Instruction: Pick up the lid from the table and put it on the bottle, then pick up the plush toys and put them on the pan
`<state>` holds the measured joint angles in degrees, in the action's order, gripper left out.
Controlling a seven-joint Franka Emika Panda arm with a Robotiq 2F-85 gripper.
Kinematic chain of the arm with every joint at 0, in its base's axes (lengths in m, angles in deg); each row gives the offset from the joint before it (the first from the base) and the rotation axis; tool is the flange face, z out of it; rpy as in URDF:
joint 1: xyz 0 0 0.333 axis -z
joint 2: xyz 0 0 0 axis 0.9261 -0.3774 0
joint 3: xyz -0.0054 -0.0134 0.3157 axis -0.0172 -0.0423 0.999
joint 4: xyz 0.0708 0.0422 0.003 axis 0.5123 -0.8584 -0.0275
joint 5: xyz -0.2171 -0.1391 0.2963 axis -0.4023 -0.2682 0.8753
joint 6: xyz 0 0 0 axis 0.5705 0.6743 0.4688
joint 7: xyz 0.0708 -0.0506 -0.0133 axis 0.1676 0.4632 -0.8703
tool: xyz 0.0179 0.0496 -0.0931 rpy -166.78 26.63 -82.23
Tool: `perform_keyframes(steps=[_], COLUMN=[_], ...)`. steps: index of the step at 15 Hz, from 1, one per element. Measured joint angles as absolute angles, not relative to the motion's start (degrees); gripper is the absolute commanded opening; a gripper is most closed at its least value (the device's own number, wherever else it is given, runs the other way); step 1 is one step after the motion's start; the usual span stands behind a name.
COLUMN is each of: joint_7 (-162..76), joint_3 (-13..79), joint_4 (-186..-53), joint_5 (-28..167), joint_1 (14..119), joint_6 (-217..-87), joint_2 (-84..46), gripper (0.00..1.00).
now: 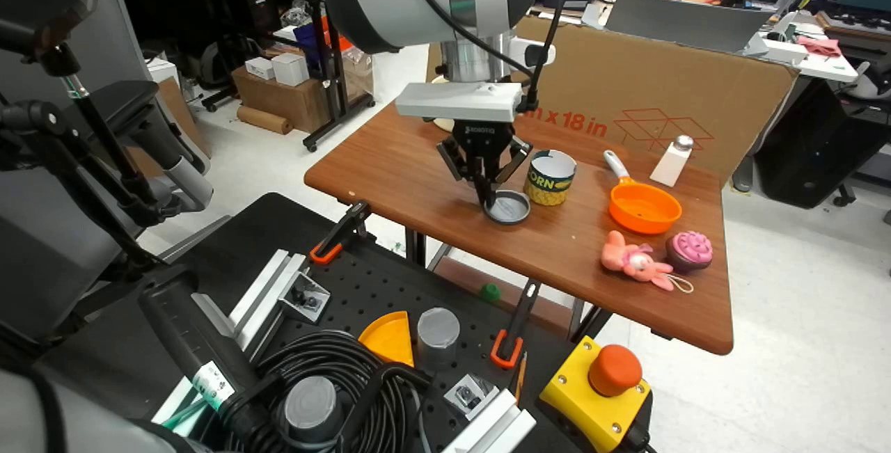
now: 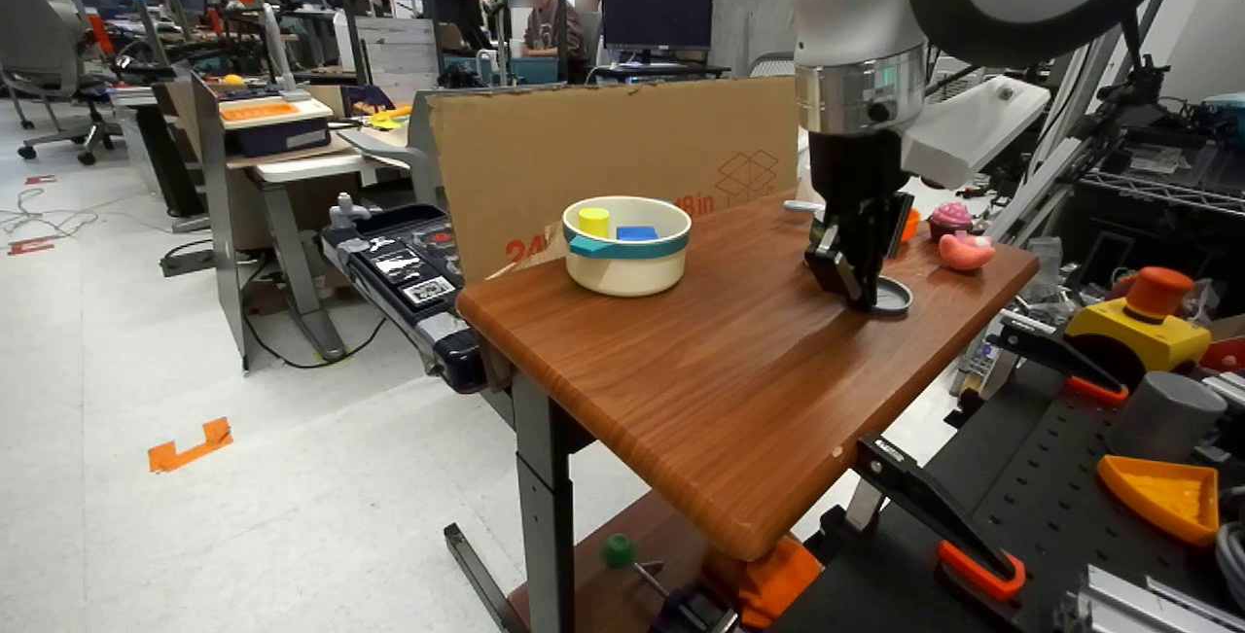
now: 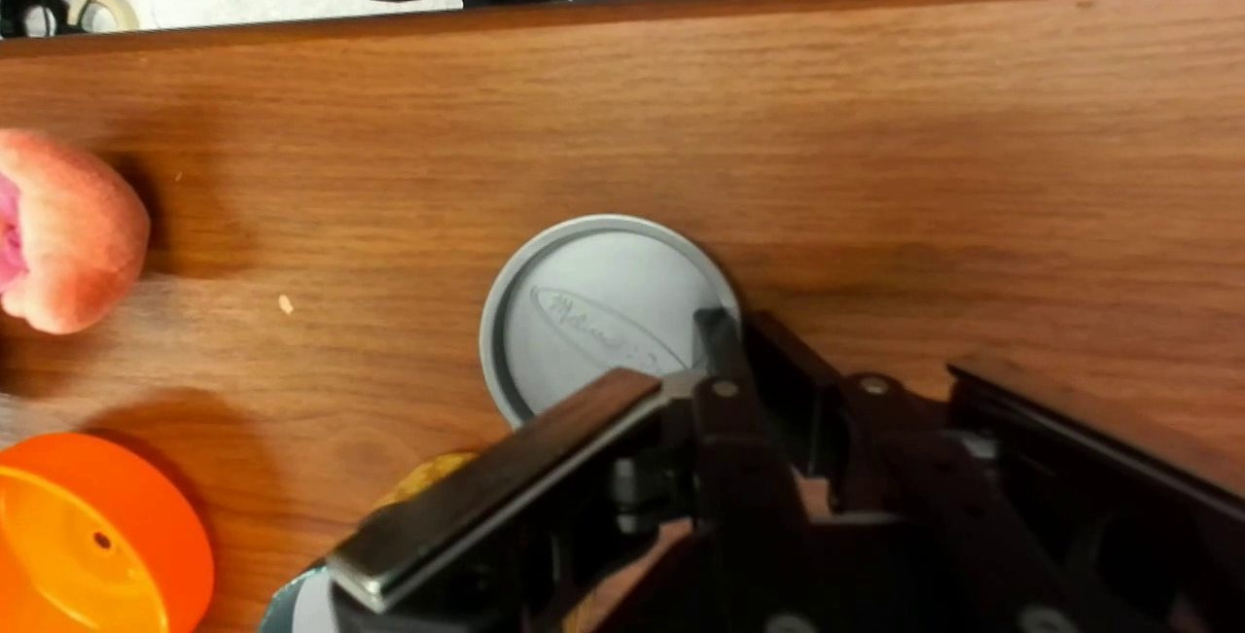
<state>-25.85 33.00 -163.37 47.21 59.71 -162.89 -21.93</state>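
The grey lid (image 1: 508,208) lies on the table beside the bottle; it also shows in an exterior view (image 2: 895,297) and the wrist view (image 3: 593,293). My gripper (image 3: 741,317) points down at the lid's edge, its fingers nearly together, one inside the rim and one outside, pinching it. The open yellow-green bottle (image 1: 550,178) stands upright close by, partly hidden in the wrist view (image 3: 428,477). The orange pan (image 1: 644,209) stands farther along the table. The salmon-pink plush toy (image 1: 637,261) and the rounder magenta plush toy (image 1: 690,251) lie in front of the pan, outside it.
A cream pot with a teal band (image 2: 627,268) holds yellow and blue blocks at the table's other end. A white shaker (image 1: 672,161) stands behind the pan. A cardboard wall (image 1: 626,91) stands along the back edge. A clamp (image 1: 348,227) grips the front edge.
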Motion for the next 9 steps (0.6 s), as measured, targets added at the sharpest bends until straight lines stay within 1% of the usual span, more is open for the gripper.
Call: perform_keyframes(steps=[9], joint_7=[-27.94], joint_3=[33.0], joint_4=[-165.59], joint_5=[47.26], joint_1=[59.81], joint_6=[-167.58], joint_2=[-20.47], gripper=[0.02])
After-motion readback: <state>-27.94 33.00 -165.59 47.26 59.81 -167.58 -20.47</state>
